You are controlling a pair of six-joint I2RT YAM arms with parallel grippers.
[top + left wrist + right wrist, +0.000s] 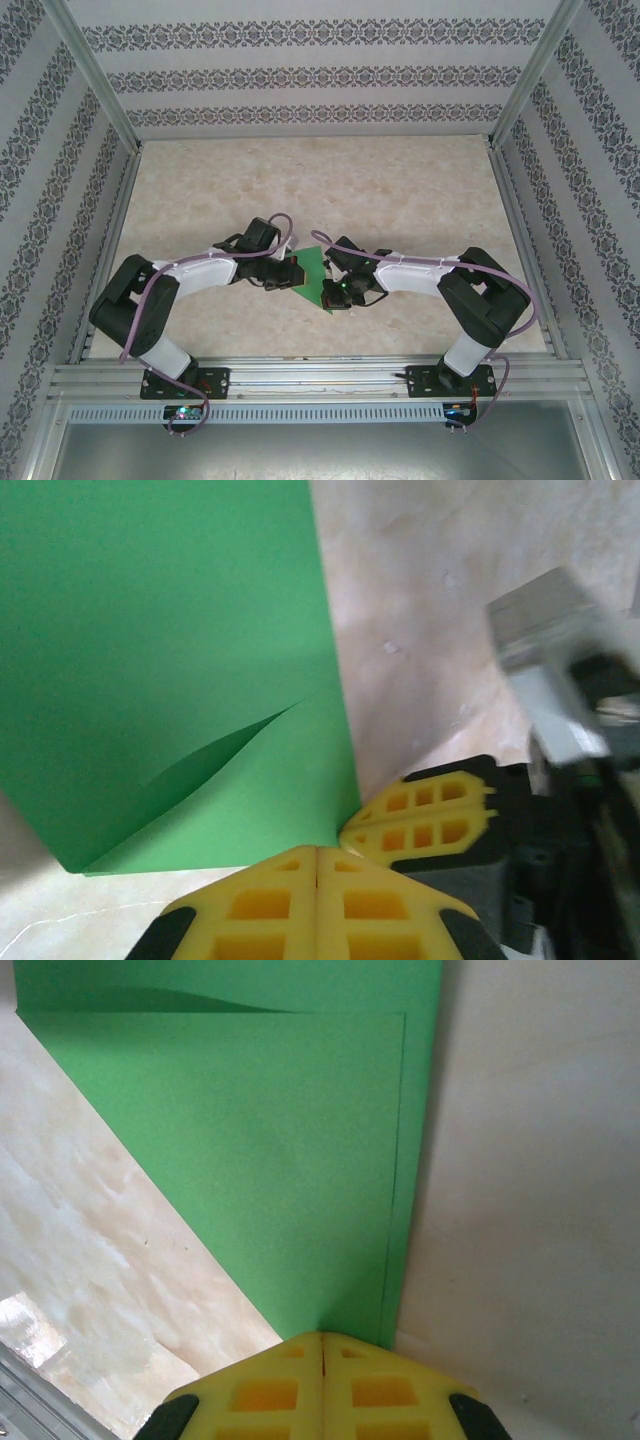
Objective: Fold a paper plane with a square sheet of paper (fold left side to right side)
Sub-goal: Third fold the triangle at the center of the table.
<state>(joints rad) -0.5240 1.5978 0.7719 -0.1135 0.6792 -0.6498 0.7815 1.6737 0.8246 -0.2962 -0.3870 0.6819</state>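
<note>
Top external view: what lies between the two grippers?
The green square sheet of paper, between left gripper and right gripper, in the top external view.

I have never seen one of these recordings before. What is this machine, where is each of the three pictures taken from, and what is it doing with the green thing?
These are two robot arms, the left arm and the right arm, bolted at the near edge of a marble-patterned table. The overhead picture comes from a fixed camera above and behind them. The other two pictures come from a camera on each wrist, so the yellow fingers at the bottom of each belong to that arm. Between the arms is a green sheet of paper, partly folded, with one layer over another. The right gripper is shut on a corner of it. The left gripper is shut too, its tips at the paper's edge beside that corner. Whether it pinches the paper I cannot tell.
</note>
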